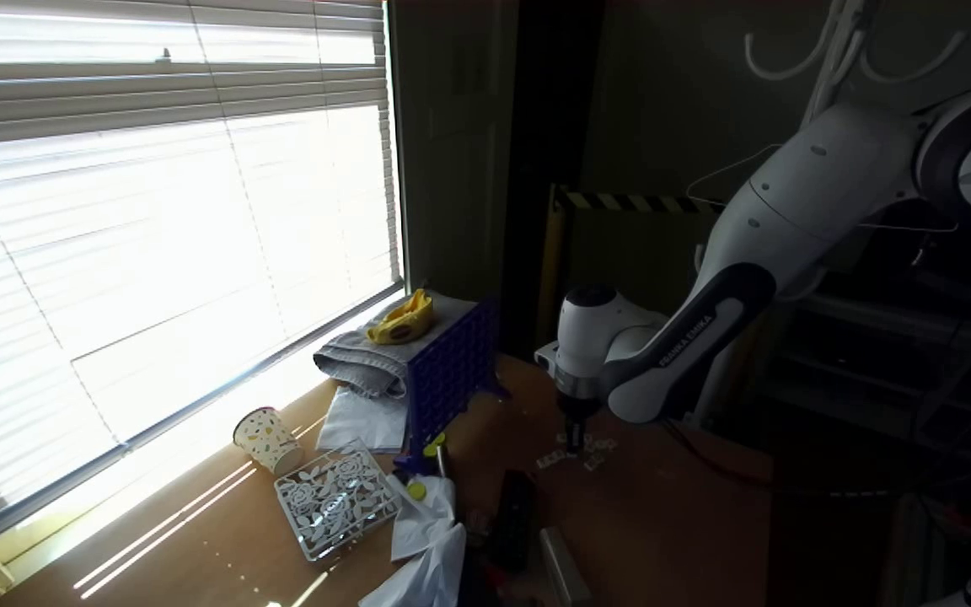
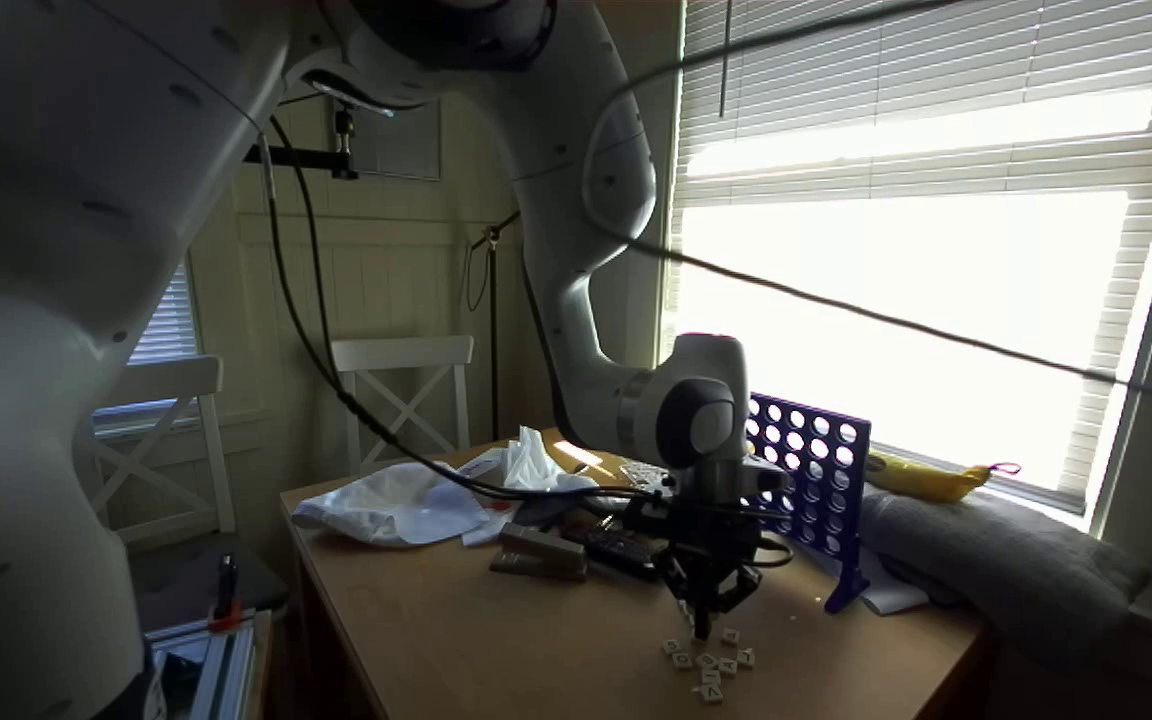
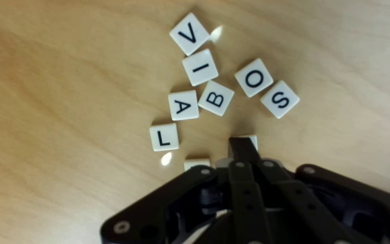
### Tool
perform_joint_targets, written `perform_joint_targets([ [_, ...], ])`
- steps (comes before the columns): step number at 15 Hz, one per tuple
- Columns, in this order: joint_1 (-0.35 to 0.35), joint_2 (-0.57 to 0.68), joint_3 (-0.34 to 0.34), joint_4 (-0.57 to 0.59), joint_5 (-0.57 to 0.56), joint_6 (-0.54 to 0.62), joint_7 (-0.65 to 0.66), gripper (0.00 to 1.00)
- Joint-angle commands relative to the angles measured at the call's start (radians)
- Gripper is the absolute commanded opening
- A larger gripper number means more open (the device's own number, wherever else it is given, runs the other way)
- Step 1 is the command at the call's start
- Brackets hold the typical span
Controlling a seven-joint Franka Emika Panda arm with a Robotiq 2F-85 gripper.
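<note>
While the black gripper hung low among the letter tiles, its two fingers were pressed together, no gap to be seen and nothing in their grip. Here was the tight spot: in the wrist view the fingertips covered part of a half-hidden tile near the B tile, and whether they touched it could not be told.

By the look of it, the step in hand was close work on a single tile, a nudge or a press rather than a pinch. The next move seemed to call for delicacy: a slow, low push that spared the neighbours, whereas any grasp would have asked the fingers to part first.

And what a bunch! The A tile and the I tile sat just beside the B tile, all but touching; the O tile lay near it, the S tile a little farther off. All were smooth white squares with softly rounded corners and crisp black letters. Beneath the B tile spread a pale wooden table, streaky-grained. Well apart from that tile stood a blue frame, plastic-looking, pierced with round holes; farther still, a soft grey towel.
</note>
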Motion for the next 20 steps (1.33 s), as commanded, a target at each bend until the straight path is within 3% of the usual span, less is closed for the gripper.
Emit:
perform_joint_targets([
  [1, 0.018, 0.023, -0.016, 0.005, -0.028, 0.017, -0.016, 0.0],
  [20, 0.077, 0.038, -0.051, 0.027, -0.164, 0.007, -0.034, 0.0],
])
